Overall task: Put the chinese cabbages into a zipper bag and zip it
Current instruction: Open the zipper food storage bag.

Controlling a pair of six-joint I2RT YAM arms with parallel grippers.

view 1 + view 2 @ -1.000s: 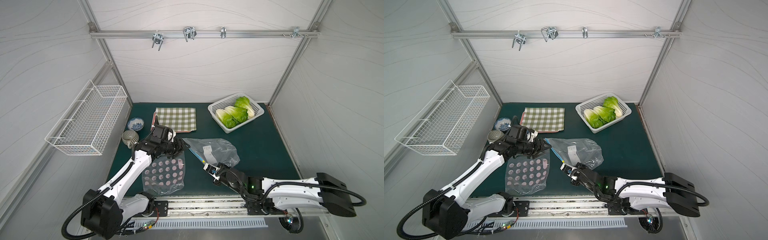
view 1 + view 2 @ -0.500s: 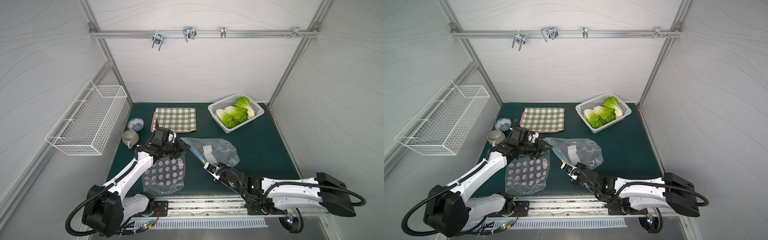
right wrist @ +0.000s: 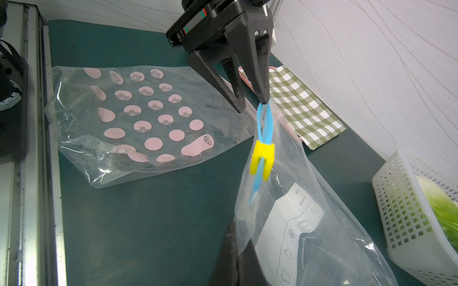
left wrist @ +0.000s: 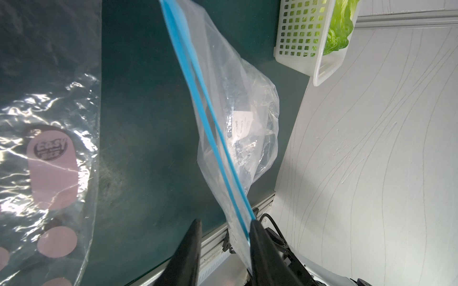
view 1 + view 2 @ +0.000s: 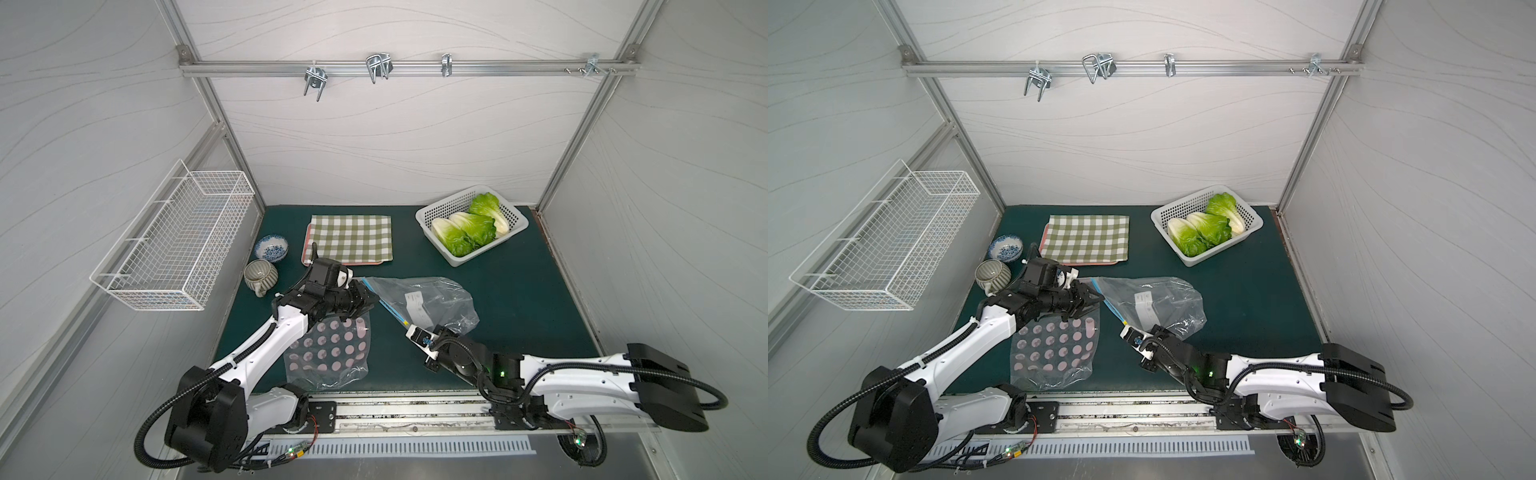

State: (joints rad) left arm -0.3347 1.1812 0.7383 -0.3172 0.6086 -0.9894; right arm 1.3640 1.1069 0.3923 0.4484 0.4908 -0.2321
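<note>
Green-checked cloth (image 5: 351,239), pink-dotted bag (image 5: 328,353), clear zipper bag (image 5: 432,303) (blue strip (image 4: 210,118), yellow slider (image 3: 262,158)).

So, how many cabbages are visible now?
3 cabbages, all in the white basket at the back: one at its near end, one in the middle, one at its far end. Others may be hidden beneath.

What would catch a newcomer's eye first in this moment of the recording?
A clear zipper bag is stretched mid-table: the right gripper pinches one end of its blue track, the left gripper, jaws apart, meets the track partway along, with the yellow slider between. Three bright green chinese cabbages wait in the white basket at the far right corner; a pink-dotted bag lies flat near the front left.
</note>
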